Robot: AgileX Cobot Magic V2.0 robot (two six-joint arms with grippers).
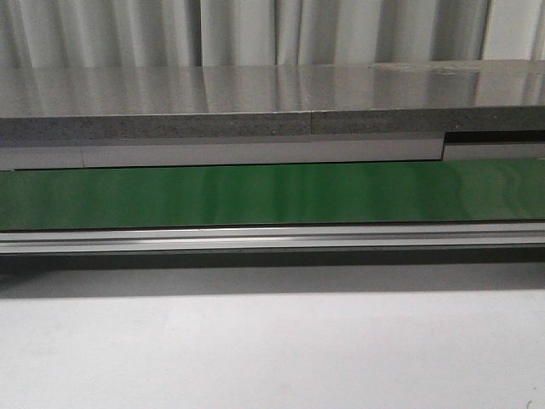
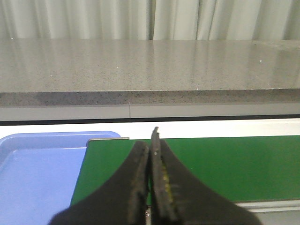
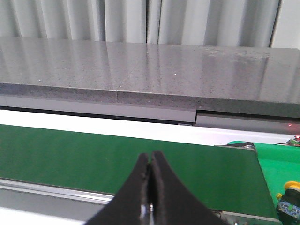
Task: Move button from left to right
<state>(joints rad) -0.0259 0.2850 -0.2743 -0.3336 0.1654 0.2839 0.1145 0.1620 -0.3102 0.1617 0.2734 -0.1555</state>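
Note:
A button point(image 3: 291, 193) with a yellow round head on a black body with bluish-green marks shows only in the right wrist view, at the frame's corner, lying in a green tray point(image 3: 276, 164) past the belt's end. My right gripper point(image 3: 150, 156) is shut on nothing, above the green belt point(image 3: 93, 159) and well apart from the button. My left gripper point(image 2: 149, 140) is also shut on nothing, over the other end of the belt point(image 2: 234, 164). Neither gripper appears in the front view.
A blue tray point(image 2: 37, 173) sits beside the belt's left end. The belt point(image 1: 272, 194) runs across the front view with an aluminium rail point(image 1: 272, 239) before it, a grey stone counter point(image 1: 272, 102) behind, and a white tabletop point(image 1: 272, 349) in front.

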